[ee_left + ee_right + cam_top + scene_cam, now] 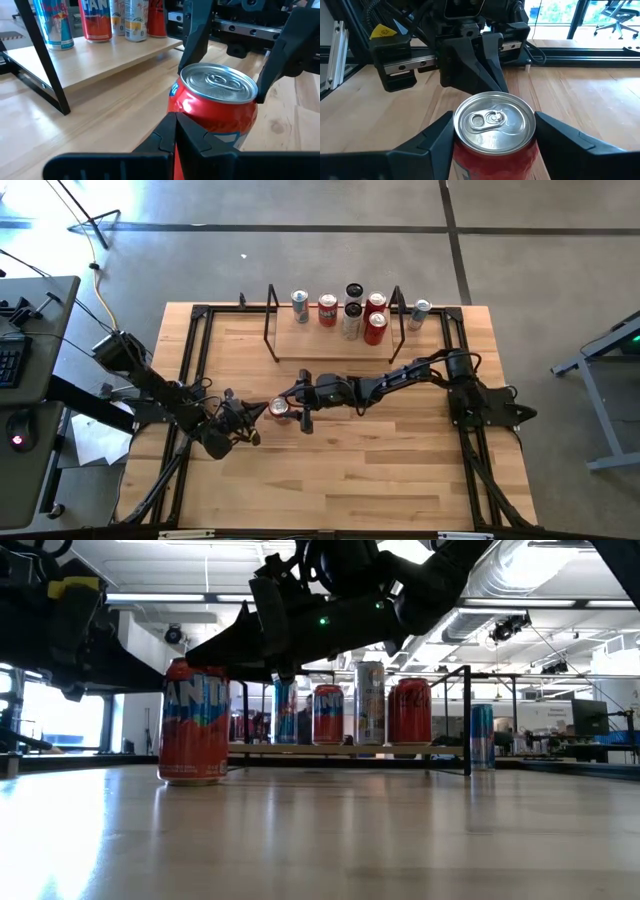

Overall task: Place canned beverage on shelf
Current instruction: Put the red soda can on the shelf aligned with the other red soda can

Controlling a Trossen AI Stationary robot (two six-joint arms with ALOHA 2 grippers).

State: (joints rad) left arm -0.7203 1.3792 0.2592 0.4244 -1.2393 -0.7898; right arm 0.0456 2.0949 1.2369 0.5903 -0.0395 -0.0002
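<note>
A red Fanta can [280, 410] stands upright on its base on the table, left of centre; it also shows in the low view [193, 725]. My right gripper [494, 131] reaches in from the table's right and is shut on the can. My left gripper [175, 125] is shut, with its tips right at the can's left side. The shelf [335, 348], a light-wood plank with black rod frames, stands at the far edge and carries several cans [350, 315]. My right gripper pinches the can's upper wall just under the rim [454, 131] between its two fingers [547, 134], one on each side. The fingers come slanting down from the table's right. The can stands upright on the table. My left gripper's shut tips [172, 122] are by the can's side; whether they touch it, I cannot tell.
A blue and silver can [420, 313] stands on the table just right of the shelf's right frame. Black rails [195, 350] run along the table's left and right sides. Bare wood lies between the can and the shelf's front edge.
</note>
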